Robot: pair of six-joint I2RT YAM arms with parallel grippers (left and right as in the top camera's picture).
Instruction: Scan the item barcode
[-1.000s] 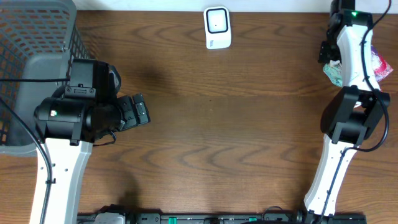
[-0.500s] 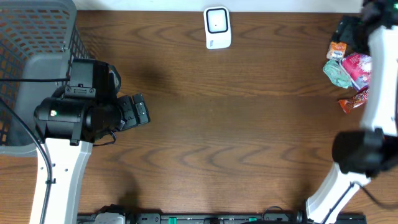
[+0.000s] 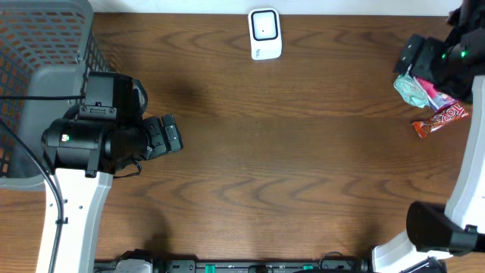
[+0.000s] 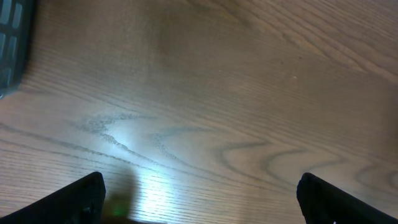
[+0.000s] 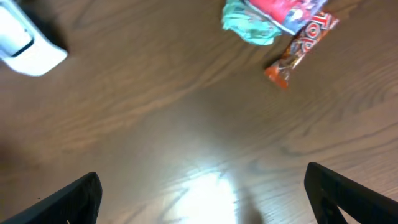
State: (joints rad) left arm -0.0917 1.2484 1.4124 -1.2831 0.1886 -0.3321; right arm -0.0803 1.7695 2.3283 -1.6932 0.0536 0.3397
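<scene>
Across the whole overhead view, a brown wood-grain worktop (image 3: 288, 152). At ten o'clock, a grey mesh basket (image 3: 38, 45), cut off by the edge of view. At nine o'clock, the left arm (image 3: 83, 144), its left pincer (image 4: 199, 202) spread wide over bare wood and gripping nothing. At three to five o'clock, the right arm (image 3: 436, 227), reaching in from the edge. Right pincer (image 5: 202, 202) likewise wide apart and empty above the wood, with the snacks toward one o'clock in its wrist view. At twelve o'clock by the far edge, a small white scanner (image 3: 265, 34), well apart from both arms. At two o'clock, the task's goods in a small heap: a red packet (image 5: 283, 12) touching a teal packet (image 5: 249, 28). Just beside them, an orange-red snack bar (image 3: 441, 119), flat on the wood. Barcodes too small to make out.

Judged as near the end: the right arm has already been at the goods and is drawing back, empty. Left to do: only bring the empty right arm back to its rest pose, mirroring the left arm.
</scene>
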